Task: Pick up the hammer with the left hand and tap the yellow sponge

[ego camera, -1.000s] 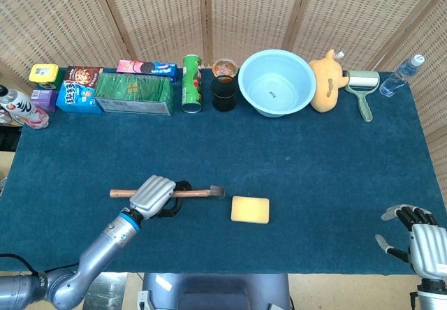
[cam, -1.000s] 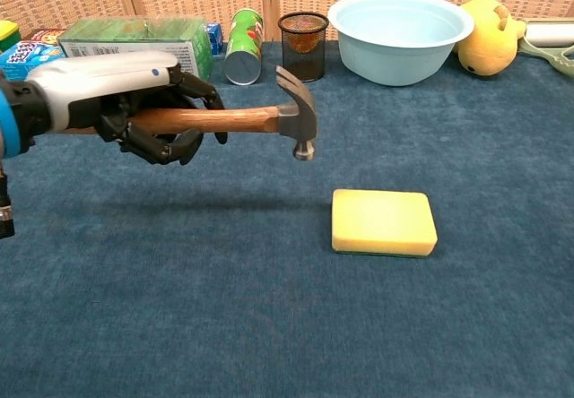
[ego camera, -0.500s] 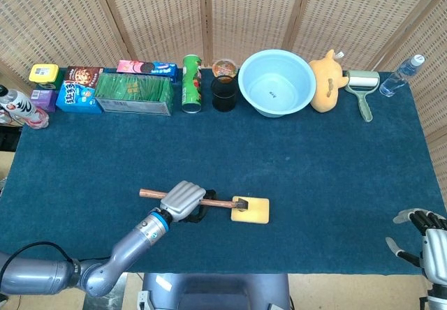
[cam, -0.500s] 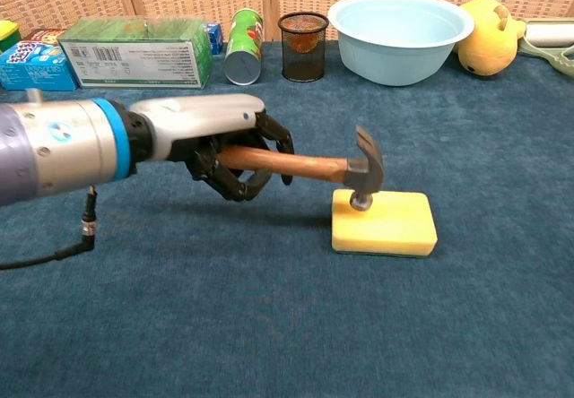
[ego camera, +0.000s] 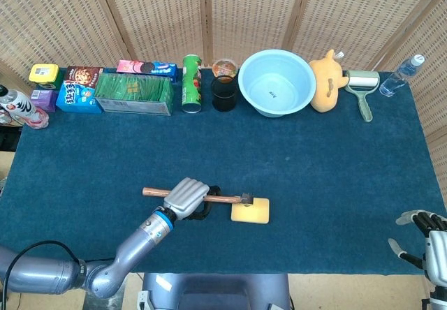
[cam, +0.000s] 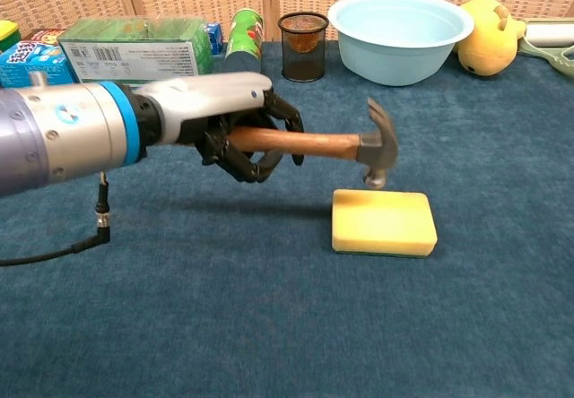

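My left hand point(cam: 235, 122) point(ego camera: 186, 195) grips the wooden handle of the hammer point(cam: 325, 143) point(ego camera: 223, 199) and holds it level. The steel head point(cam: 379, 154) hangs a short way above the left part of the yellow sponge point(cam: 384, 222) point(ego camera: 253, 211), which lies flat on the blue cloth. The face of the head points down and is apart from the sponge. My right hand point(ego camera: 427, 234) shows at the lower right corner of the head view, fingers spread, holding nothing.
Along the far edge stand a green box point(ego camera: 134, 93), a green can point(ego camera: 191, 83), a black mesh cup point(ego camera: 224, 93), a light blue bowl point(ego camera: 276, 82), a yellow plush toy point(ego camera: 326, 80) and a lint roller point(ego camera: 363, 86). A cable point(cam: 63, 250) trails under my left arm.
The hammer swung right and down onto the sponge half a second ago. It has since lifted, and its head now hovers just above the sponge. The right hand sank lower in the head view.
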Controlling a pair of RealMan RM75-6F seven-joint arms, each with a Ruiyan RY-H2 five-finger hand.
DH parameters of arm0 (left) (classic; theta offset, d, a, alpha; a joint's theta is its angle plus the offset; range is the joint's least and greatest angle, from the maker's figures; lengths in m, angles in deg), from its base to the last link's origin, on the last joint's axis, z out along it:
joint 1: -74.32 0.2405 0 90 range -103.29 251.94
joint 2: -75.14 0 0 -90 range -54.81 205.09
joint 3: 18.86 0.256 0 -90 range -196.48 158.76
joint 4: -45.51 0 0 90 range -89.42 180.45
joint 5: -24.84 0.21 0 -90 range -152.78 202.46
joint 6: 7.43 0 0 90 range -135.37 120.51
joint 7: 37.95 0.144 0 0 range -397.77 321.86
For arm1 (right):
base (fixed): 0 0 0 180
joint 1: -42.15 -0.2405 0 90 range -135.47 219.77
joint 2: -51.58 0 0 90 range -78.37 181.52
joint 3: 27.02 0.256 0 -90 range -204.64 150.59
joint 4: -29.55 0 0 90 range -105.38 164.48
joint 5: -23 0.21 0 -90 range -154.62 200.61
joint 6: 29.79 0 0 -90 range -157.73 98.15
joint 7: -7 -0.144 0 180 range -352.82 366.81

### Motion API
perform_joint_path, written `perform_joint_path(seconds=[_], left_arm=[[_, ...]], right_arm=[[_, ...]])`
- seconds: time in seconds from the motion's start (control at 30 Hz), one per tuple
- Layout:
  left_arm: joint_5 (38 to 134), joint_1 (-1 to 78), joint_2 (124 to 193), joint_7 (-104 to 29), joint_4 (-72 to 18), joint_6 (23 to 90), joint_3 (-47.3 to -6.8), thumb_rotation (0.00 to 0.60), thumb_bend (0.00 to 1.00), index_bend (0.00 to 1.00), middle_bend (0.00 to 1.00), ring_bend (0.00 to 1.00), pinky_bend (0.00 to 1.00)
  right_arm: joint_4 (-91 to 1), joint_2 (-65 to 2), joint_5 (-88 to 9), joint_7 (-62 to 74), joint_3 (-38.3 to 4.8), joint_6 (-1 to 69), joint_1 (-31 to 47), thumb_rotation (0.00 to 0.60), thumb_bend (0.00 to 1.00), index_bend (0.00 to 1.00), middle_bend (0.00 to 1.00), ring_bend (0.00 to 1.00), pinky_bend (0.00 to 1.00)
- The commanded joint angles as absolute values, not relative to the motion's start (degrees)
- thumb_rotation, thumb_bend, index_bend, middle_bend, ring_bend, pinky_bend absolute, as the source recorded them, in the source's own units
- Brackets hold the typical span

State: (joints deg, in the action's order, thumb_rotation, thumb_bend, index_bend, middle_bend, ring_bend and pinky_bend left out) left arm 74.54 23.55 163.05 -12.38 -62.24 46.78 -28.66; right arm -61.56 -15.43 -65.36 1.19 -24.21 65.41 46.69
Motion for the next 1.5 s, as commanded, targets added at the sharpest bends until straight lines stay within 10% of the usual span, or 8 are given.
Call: perform_joint_path(seconds=[0.03, 1.07, 1.5], left_arm=[[75.76, 24.2, 161.82, -13.92, -63.09, 46.98, -28.61, 0.6, 0.82, 0.46, 0.62, 0.73, 0.77], [76.51, 25.78, 157.76, -20.58, -61.32, 47.98, -26.55, 0.6, 0.79, 0.46, 0.62, 0.73, 0.77], [88.85, 30.79, 158.54, -38.11, -44.13, 42.34, -24.11, 0.6, 0.59, 0.46, 0.62, 0.56, 0.52]], right_arm=[[-61.83, -15.46, -65.57, 1.7, -24.22, 65.33, 46.62, 0.6, 0.22, 0.46, 0.41, 0.33, 0.27], [-62.56, -14.99, -65.55, 2.12, -23.72, 65.24, 46.87, 0.6, 0.22, 0.46, 0.41, 0.33, 0.27], [-64.14, -15.48, -65.77, 4.55, -23.69, 63.78, 45.85, 0.6, 0.22, 0.46, 0.41, 0.33, 0.27]])
